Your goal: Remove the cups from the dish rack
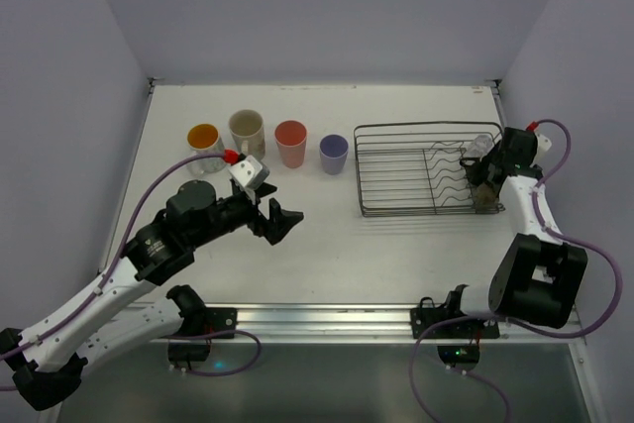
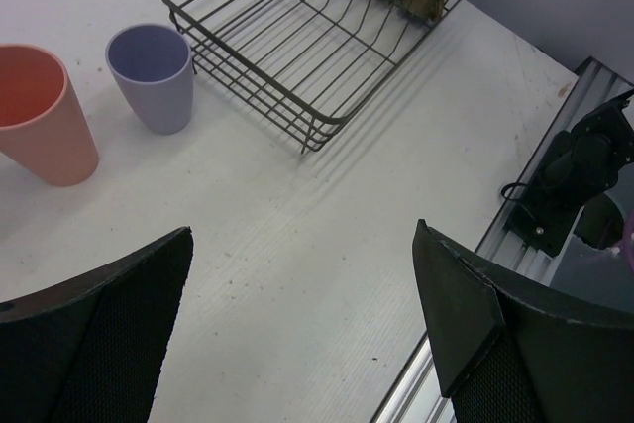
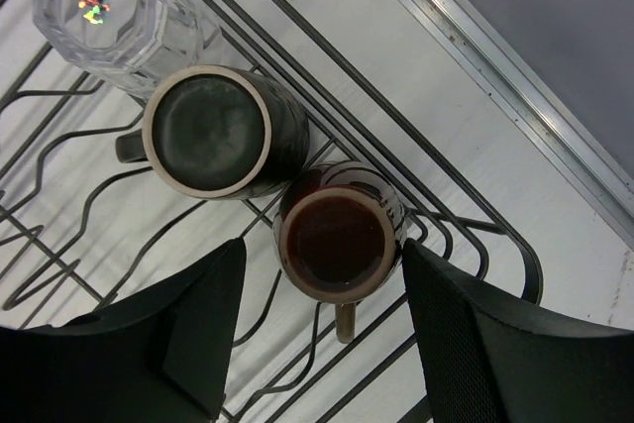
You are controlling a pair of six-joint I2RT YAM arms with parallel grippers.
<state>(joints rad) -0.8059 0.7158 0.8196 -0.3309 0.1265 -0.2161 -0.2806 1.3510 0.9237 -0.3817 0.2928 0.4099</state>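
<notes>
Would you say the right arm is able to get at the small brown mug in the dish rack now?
Probably yes: the open right gripper hangs over the brown mug, a finger either side. The dark mug close beside it may crowd one finger.

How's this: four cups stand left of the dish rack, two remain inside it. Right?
No: three remain in the dish rack, a clear glass, a dark mug and a brown mug, per the right wrist view. The rest holds.
</notes>
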